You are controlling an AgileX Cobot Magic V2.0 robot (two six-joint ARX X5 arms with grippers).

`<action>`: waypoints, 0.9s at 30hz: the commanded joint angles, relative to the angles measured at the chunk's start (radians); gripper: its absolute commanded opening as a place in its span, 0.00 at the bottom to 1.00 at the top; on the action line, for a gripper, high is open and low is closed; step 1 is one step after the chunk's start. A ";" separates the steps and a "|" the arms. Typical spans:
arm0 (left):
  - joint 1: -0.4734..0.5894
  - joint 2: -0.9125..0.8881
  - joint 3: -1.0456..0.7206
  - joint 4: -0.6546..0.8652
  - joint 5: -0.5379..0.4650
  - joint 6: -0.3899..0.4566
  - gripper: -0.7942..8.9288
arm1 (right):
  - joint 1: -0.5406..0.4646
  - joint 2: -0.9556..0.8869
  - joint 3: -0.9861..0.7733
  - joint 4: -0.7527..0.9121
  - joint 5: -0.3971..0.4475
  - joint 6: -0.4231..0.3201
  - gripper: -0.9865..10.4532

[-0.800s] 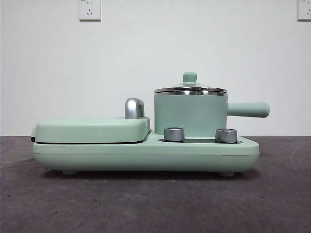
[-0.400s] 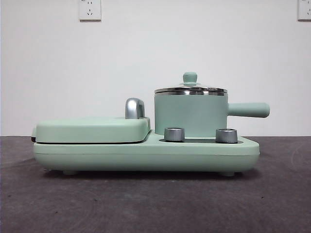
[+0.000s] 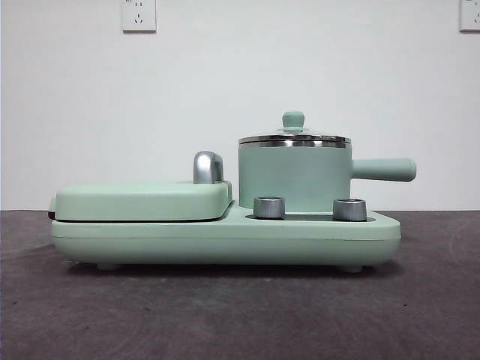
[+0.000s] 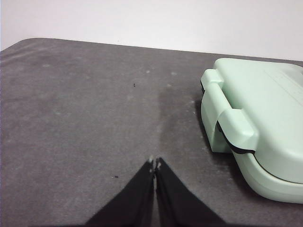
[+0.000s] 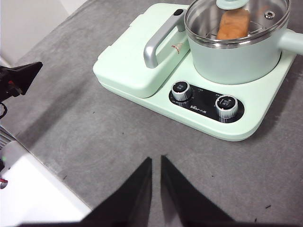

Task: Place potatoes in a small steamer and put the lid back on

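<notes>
The mint-green small steamer [image 3: 294, 180] stands on the right side of the cooker base, its straight handle pointing right. The glass lid [image 3: 294, 139] with its mint knob sits closed on the steamer. In the right wrist view the orange-brown potato [image 5: 233, 24] lies inside the steamer [image 5: 236, 61], seen through the lid [image 5: 258, 21]. My right gripper [image 5: 156, 158] is shut and empty above the table in front of the cooker. My left gripper [image 4: 155, 162] is shut and empty over bare table beside the cooker's griddle end. Neither gripper shows in the front view.
The cooker base [image 3: 225, 240] carries a flat mint griddle cover [image 3: 142, 199] with a chrome handle [image 3: 208, 166] and two steel dials [image 3: 269, 207]. The griddle end [image 4: 255, 123] shows in the left wrist view. The table is dark grey; a white wall stands behind.
</notes>
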 commanded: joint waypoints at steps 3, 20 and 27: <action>0.001 -0.002 -0.019 -0.006 -0.007 0.010 0.09 | 0.006 0.003 0.005 0.013 0.000 0.002 0.11; 0.001 -0.002 -0.019 -0.006 -0.007 0.010 0.09 | -0.420 -0.303 -0.393 0.431 0.031 -0.100 0.11; 0.001 -0.002 -0.019 -0.006 -0.007 0.010 0.09 | -0.540 -0.442 -0.624 0.491 0.093 -0.206 0.11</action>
